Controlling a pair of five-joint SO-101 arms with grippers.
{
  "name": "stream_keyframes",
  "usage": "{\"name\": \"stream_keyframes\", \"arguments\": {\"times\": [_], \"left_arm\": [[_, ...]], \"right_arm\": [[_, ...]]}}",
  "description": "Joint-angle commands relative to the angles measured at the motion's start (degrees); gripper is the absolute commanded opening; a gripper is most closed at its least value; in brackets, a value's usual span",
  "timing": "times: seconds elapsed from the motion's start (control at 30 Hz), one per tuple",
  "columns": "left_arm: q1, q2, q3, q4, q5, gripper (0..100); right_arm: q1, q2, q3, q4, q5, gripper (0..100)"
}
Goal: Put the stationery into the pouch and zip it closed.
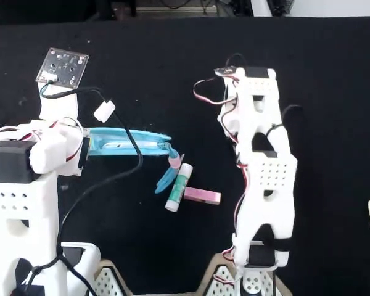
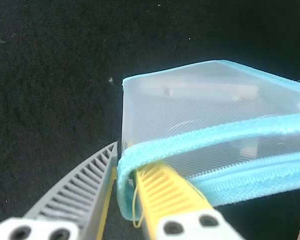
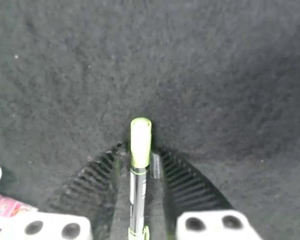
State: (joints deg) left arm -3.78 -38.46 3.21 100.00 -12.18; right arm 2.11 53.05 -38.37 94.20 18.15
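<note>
- Pouch [image 1: 126,143] at table [image 1: 308,74] centre-left; L gripper [image 2: 126,162] clamped on its zip end.
- R gripper [image 3: 140,155] clamped on pen [image 3: 140,132] (green cap).
- Glue stick [image 1: 179,186] and eraser [image 1: 202,196] touching, just beside pouch.

Open blue pouch [image 1: 154,145] — glue stick [image 1: 179,187], pink eraser [image 1: 202,196] beside.

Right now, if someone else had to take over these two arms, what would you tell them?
Left gripper: shut on the open pouch at its rim.
Right gripper: shut on a green-capped pen, away from the pouch.
Glue stick and pink eraser lie on the table by the pouch's far end.
Done: one white item seems to be inside.
Left: pen, glue stick and eraser in, then zip.
</note>
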Motion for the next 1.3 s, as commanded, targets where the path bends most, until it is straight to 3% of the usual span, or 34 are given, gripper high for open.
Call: {"name": "stream_keyframes", "arguments": {"times": [0.0,0.13,0.3,0.67,0.83,0.97,1.1,1.27], "left_arm": [[0.2,-0.8,-0.1,-0.6,0.4,3],[0.2,-0.8,-0.1,-0.6,0.4,3],[0.2,-0.8,-0.1,-0.6,0.3,3],[0.2,-0.8,-0.1,-0.6,0.2,3],[0.2,-0.8,-0.1,-0.6,0.2,3],[0.2,-0.8,-0.2,-0.6,0.4,3],[0.2,-0.8,-0.1,-0.6,0.4,3],[0.2,-0.8,-0.1,-0.6,0.4,3]], "right_arm": [[0.6,2.7,-6.3,-0.2,0.5,8.5],[0.7,3.7,-7.8,1.3,0.4,0.5],[0.7,-4.2,-12.5,7.1,0.1,1.0],[-3.9,-54.2,12.6,6.9,-4.0,1.0],[-10.4,-80.7,22.2,4.2,-7.4,1.1],[-19.5,-98.1,27.8,-1.6,-11.2,1.1],[-30.0,-108.8,34.6,-7.7,-12.6,1.1],[-37.2,-116.4,42.3,-21.6,-12.7,1.1]]}}
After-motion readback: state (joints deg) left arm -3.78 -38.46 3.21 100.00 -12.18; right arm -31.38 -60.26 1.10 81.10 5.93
